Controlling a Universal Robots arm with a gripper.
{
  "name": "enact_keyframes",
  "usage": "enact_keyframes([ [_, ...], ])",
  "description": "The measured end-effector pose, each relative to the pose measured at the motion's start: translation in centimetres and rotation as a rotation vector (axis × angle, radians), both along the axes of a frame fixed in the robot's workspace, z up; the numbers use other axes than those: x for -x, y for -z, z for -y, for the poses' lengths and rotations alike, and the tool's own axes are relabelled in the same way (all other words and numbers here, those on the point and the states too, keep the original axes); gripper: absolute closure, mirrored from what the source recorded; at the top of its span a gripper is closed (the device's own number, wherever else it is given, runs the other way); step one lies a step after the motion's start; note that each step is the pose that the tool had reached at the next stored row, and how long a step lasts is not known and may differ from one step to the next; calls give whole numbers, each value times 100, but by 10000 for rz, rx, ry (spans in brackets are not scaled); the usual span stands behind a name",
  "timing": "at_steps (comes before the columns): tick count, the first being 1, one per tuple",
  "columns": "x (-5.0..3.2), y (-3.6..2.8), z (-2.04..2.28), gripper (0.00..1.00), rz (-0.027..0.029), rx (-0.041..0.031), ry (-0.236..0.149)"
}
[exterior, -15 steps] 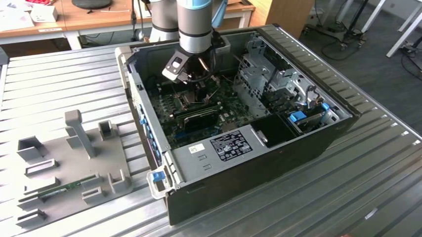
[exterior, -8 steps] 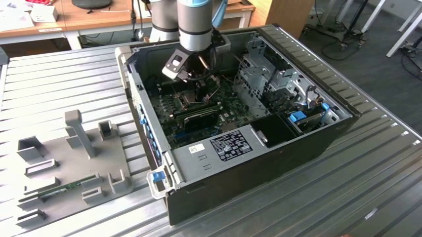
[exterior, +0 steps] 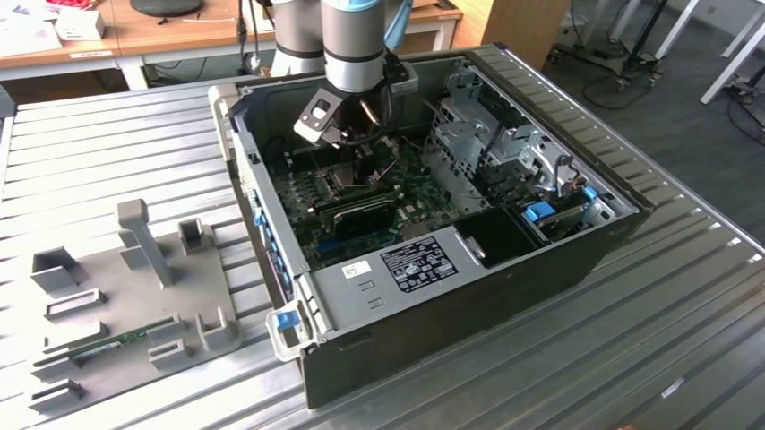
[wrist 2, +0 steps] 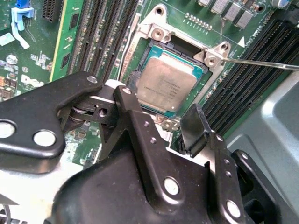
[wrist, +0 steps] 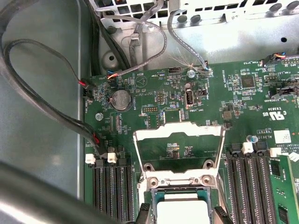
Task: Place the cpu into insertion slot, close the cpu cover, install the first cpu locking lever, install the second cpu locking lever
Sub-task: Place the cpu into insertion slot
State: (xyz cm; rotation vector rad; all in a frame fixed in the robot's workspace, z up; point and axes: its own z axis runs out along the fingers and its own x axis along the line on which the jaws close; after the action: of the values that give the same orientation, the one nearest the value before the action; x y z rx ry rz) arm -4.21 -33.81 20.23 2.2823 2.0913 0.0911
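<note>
cpu lying in insertion slot, mid-board, far part of case. cpu cover open. gripper just above cpu, 2 fingers spread, pinching nothing. Risk: cpu possibly seated askew; cover closing on it could damage slot.

Exterior view: set high and well back, looking down at a slant into the open computer case and onto the arm. Second wrist view: very near, looking past the gripper down on the cpu in the insertion slot. First wrist view: near, facing the green board squarely. Shared by both wrist views: the cpu and the insertion slot.
</note>
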Motion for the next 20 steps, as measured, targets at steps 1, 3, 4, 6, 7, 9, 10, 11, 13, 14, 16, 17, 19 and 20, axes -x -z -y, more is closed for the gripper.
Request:
enact_keyframes([
  [1, 0, -1, 0, 38, 0, 1, 0],
  [3, 0, -2, 0, 38, 0, 0, 0],
  [4, 0, -3, 0, 45, 0, 1, 0],
  [6, 0, -4, 0, 52, 0, 0, 0],
  [7, 0, -4, 0, 58, 0, 0, 0],
  [9, 0, -6, 0, 63, 0, 1, 0],
  [10, 0, -6, 0, 69, 0, 0, 0],
  [11, 0, -7, 0, 69, 0, 1, 0],
  [13, 0, -8, 0, 81, 0, 1, 0],
  [14, 0, -8, 0, 81, 0, 0, 0],
  [16, 0, -10, 0, 90, 0, 1, 0],
  [17, 0, -10, 0, 90, 0, 0, 0],
  [19, 0, -11, 0, 90, 0, 1, 0],
  [20, 0, -12, 0, 90, 0, 0, 0],
])
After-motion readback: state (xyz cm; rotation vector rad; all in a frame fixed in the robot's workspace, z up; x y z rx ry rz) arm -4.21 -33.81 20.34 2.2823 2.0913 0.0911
